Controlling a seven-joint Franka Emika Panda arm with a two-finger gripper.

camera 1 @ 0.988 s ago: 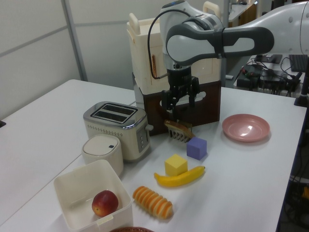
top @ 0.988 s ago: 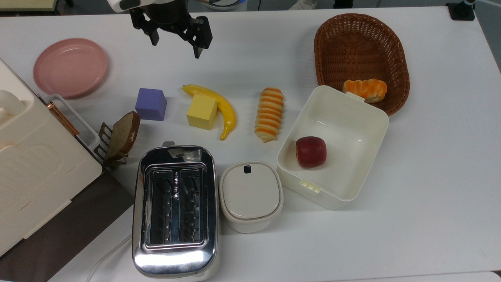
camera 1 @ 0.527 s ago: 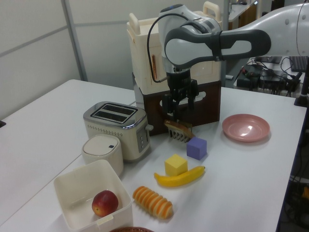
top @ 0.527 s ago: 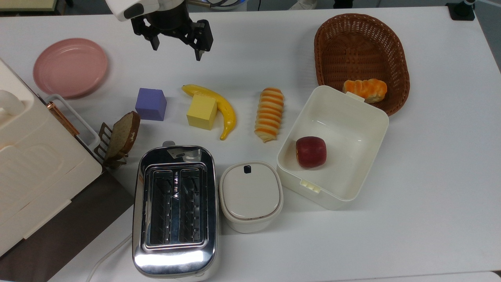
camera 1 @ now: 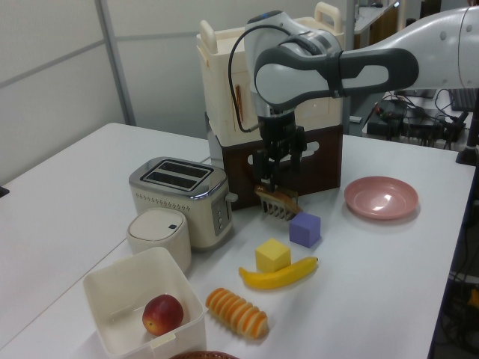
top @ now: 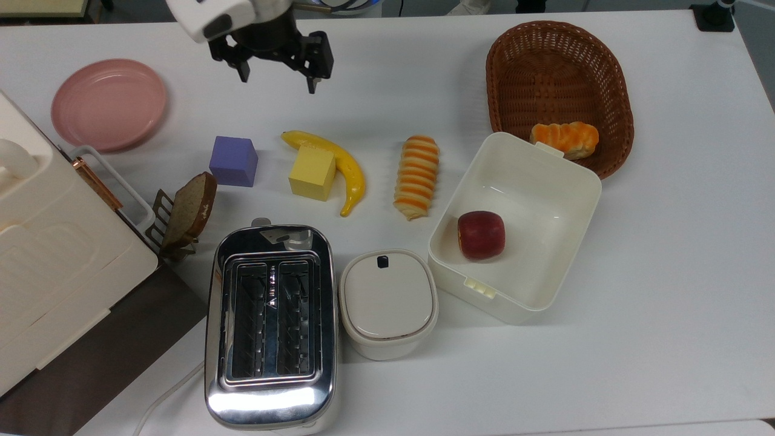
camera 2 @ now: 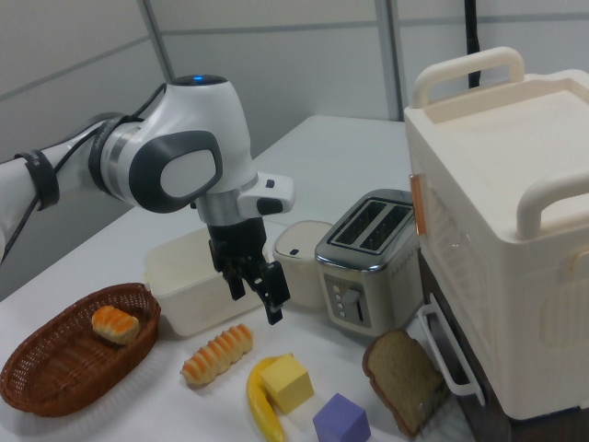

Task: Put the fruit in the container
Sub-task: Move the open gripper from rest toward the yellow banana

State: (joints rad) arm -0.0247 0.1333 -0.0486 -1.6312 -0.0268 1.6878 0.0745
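Tool repositioning above worktop; banana not yet taken.

Worktop (top: 666,254): white, carries all items. Container (top: 586,181): cream-white tub, high walls, clasp tabs, open-topped, holds one dark-red apple (top: 481,235); position unchanged over the last second. Tool (top: 277,68): fingers spread, empty, raised off the worktop; over the last second it has lowered slightly and rotated a little, now nearer the banana, which reads as approach under way, grasp pending. Banana (top: 350,171): long, curved, yellow, darker tip; lies flat, unmoved, inner curve touching the yellow cube (top: 312,173), striped roll (top: 416,176) between it and the container.
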